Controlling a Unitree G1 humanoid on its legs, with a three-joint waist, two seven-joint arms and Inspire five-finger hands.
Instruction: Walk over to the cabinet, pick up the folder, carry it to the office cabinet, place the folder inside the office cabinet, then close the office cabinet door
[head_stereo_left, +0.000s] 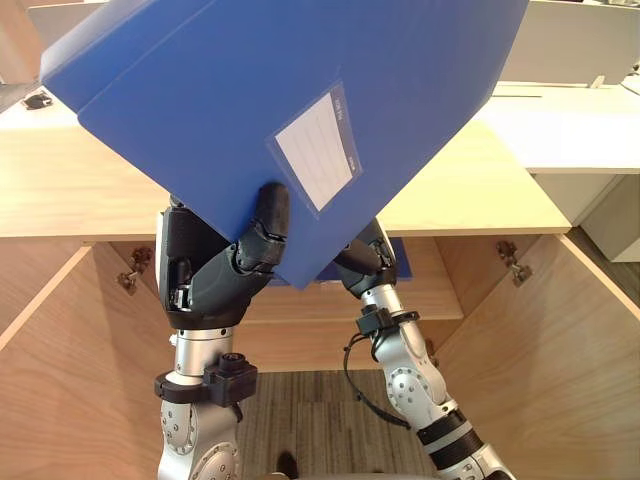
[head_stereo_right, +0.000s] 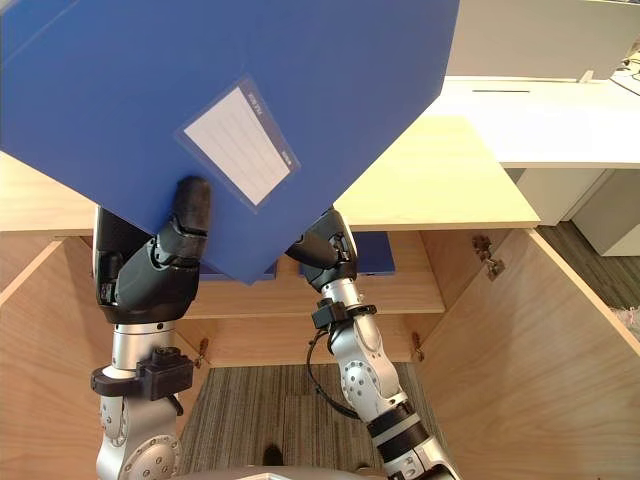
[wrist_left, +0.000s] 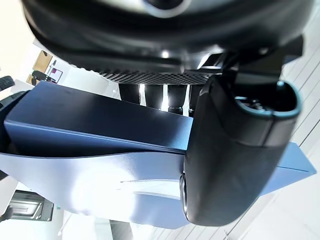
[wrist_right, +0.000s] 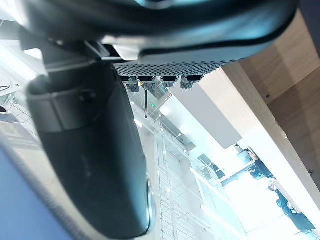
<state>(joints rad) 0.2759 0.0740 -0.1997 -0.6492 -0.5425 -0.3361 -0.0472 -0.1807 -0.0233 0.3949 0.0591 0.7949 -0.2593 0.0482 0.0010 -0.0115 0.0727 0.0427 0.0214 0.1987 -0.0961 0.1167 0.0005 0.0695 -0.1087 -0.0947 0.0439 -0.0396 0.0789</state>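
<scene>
Tilting steeply with one corner lowest, the blue folder (head_stereo_left: 300, 90) is held up in the air in front of the open cabinet (head_stereo_left: 470, 190), above its light wooden top and touching neither the top nor the shelf. A white label (head_stereo_left: 318, 150) in a clear sleeve sits on the face turned toward the robot. The left hand (head_stereo_left: 225, 275) grips the folder near that low corner: its thumb (head_stereo_left: 268, 215) presses on the near face just beside the label, and in the left wrist view its fingers (wrist_left: 150, 95) lie along the far side, so the folder is pinched between them. The right hand (head_stereo_left: 365, 260) sits under the folder's lower edge on the other side of the corner, close to the left hand; in the right wrist view a strip of the blue cover runs just beside its thumb (wrist_right: 95, 165), but this hand is open and does not grip the folder. Below, both cabinet doors stand swung wide, the left door (head_stereo_left: 60, 340) and the right door (head_stereo_left: 560, 340) flanking the opening. An inner shelf (head_stereo_left: 440, 300) carries a second blue item (head_stereo_right: 372, 255) lying just behind the right hand. Grey carpet (head_stereo_left: 310, 410) shows beneath the arms, and a white desk (head_stereo_left: 570, 130) stands beyond the cabinet on the right.
</scene>
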